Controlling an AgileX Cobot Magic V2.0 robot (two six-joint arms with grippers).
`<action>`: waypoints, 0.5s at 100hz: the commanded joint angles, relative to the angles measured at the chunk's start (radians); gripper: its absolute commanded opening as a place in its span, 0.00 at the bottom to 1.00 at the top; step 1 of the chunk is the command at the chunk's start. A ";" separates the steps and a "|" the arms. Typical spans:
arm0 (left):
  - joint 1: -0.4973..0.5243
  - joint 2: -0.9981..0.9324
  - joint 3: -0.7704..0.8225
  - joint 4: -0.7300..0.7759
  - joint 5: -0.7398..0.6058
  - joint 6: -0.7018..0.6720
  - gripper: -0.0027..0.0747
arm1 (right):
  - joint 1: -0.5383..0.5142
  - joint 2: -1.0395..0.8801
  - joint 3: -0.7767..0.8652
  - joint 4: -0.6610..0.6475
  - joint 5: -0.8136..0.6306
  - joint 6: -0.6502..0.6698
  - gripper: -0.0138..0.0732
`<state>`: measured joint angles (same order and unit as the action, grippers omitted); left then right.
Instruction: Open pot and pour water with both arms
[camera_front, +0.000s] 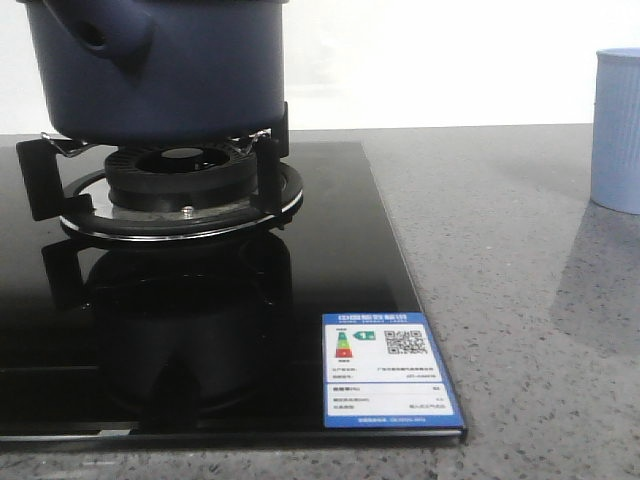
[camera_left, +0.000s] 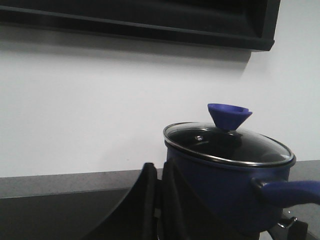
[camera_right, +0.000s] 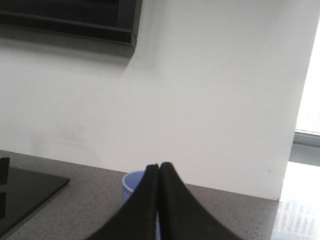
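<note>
While nothing was yet grasped — progress: none.
Pot (camera_front: 160, 70): on burner (camera_front: 180, 185), lid (camera_left: 227, 145) on.
Left pincer (camera_left: 159, 200): pressed together, empty.
Right pincer (camera_right: 159, 200): likewise — cup (camera_front: 618, 130) unfilled.

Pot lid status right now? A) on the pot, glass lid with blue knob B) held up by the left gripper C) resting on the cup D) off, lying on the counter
A: in the left wrist view the glass lid sits on the pot, its blue knob untouched, and the left gripper holds nothing.
</note>
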<state>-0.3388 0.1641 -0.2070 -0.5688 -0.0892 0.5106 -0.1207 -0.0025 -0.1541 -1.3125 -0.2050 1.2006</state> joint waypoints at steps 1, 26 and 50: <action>0.004 0.007 -0.018 -0.005 -0.065 -0.009 0.01 | 0.000 -0.021 -0.005 0.012 0.005 -0.005 0.10; 0.004 0.007 -0.016 -0.005 -0.059 -0.009 0.01 | 0.000 -0.021 0.001 0.012 0.010 -0.005 0.10; 0.004 0.007 -0.016 -0.005 -0.059 -0.009 0.01 | 0.000 -0.021 0.001 0.012 0.010 -0.005 0.10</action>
<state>-0.3388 0.1624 -0.1957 -0.5710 -0.0892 0.5106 -0.1207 -0.0125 -0.1296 -1.3125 -0.1943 1.2006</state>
